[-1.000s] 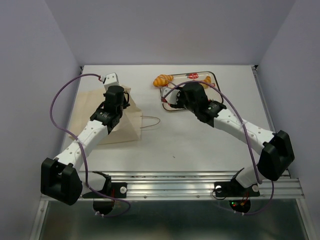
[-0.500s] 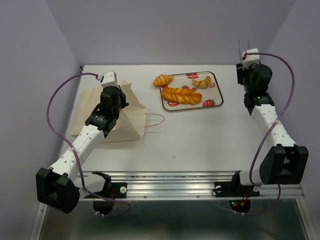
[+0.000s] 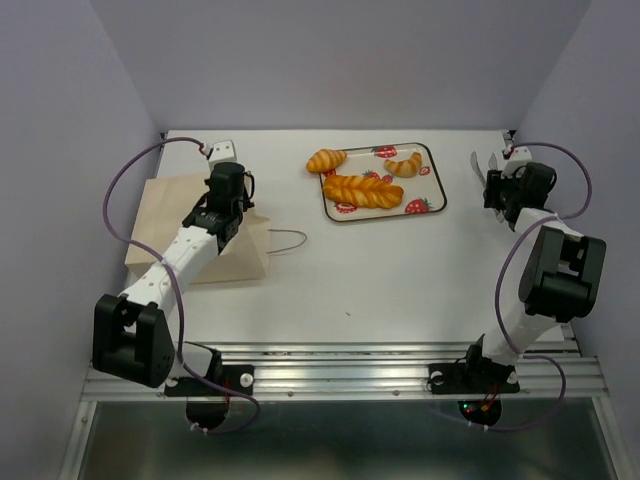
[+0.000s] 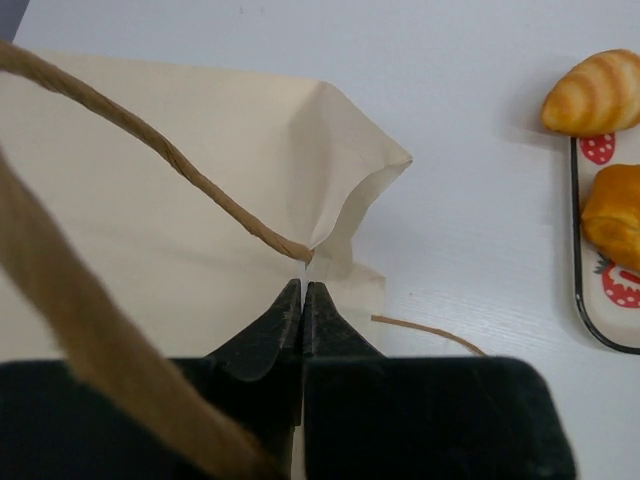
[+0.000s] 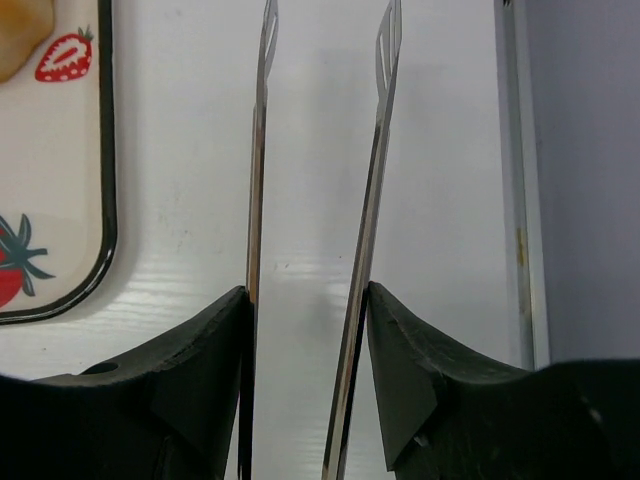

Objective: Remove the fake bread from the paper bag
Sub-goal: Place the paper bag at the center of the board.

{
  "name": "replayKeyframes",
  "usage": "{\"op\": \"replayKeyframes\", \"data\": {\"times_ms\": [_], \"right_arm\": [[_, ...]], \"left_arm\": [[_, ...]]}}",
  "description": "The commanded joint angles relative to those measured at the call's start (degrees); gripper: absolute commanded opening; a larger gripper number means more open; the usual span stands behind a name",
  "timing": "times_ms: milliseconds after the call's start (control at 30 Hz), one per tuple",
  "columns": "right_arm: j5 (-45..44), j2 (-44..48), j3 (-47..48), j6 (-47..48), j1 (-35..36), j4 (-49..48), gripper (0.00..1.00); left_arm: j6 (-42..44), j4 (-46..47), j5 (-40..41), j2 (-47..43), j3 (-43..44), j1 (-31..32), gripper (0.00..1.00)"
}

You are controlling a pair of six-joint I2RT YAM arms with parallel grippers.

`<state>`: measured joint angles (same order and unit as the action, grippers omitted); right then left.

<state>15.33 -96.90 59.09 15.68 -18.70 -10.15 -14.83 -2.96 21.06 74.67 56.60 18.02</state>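
Observation:
The paper bag [image 3: 185, 235] lies flat at the left, its mouth and a string handle [image 3: 290, 236] toward the middle. My left gripper [image 3: 232, 200] is over the bag's far right corner. In the left wrist view it [image 4: 303, 285] is shut, with a thin edge of the bag [image 4: 150, 180] pinched between the jaws. The bread is out on the strawberry tray [image 3: 432, 178]: a braided loaf [image 3: 362, 189], a croissant [image 3: 404, 164], and a second croissant [image 3: 325, 159] over the tray's far left edge. My right gripper [image 3: 500, 183] holds metal tongs [image 5: 260, 150] at the far right.
The tray's rim shows in the right wrist view [image 5: 108, 200] and the left wrist view [image 4: 577, 250], where the left croissant [image 4: 595, 93] and the loaf's end [image 4: 615, 215] also appear. A metal rail [image 5: 520, 200] and purple walls bound the table on the right.
My right arm has swung off the tray to the far right edge, uncovering the braided loaf. The left gripper has shifted slightly, and the bag has sunk flatter and slid left.

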Motion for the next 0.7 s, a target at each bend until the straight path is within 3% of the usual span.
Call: {"op": "replayKeyframes", "data": {"times_ms": [0,67,167,333,367,400,500,667], "right_arm": [[2.42,-3.89,0.32,-0.21,-1.16,-4.88,0.54],[2.68,-5.13,0.24,-0.74,-1.16,-4.88,0.55],[2.51,-6.02,-0.29,-1.53,-1.16,-4.88,0.58],[2.16,-4.88,-1.96,-3.46,-1.16,-4.79,0.71],[1.55,-4.44,-2.74,-4.16,-1.16,-4.79,0.86],[1.28,-3.39,-3.01,-4.69,-1.16,-4.88,1.00],[0.23,0.30,-3.10,-7.06,-1.16,-3.91,1.00],[-5.03,8.29,-1.96,-13.99,-1.16,-0.14,1.00]], "left_arm": [[0.85,-0.47,1.44,1.87,3.17,-0.88,0.13],[1.21,-0.38,1.35,2.66,3.34,-1.14,0.22],[1.12,-0.55,0.74,3.02,3.78,-1.50,0.29],[1.21,-0.47,-0.58,2.14,4.75,-1.59,0.69],[1.03,-0.64,-0.67,1.79,5.01,-1.59,0.84],[0.77,-0.82,-0.76,1.01,5.80,-1.50,0.91],[0.50,-0.82,-3.04,-1.63,7.65,-1.59,0.98],[-0.55,1.46,-6.02,-7.34,8.44,-1.59,0.99]]}}
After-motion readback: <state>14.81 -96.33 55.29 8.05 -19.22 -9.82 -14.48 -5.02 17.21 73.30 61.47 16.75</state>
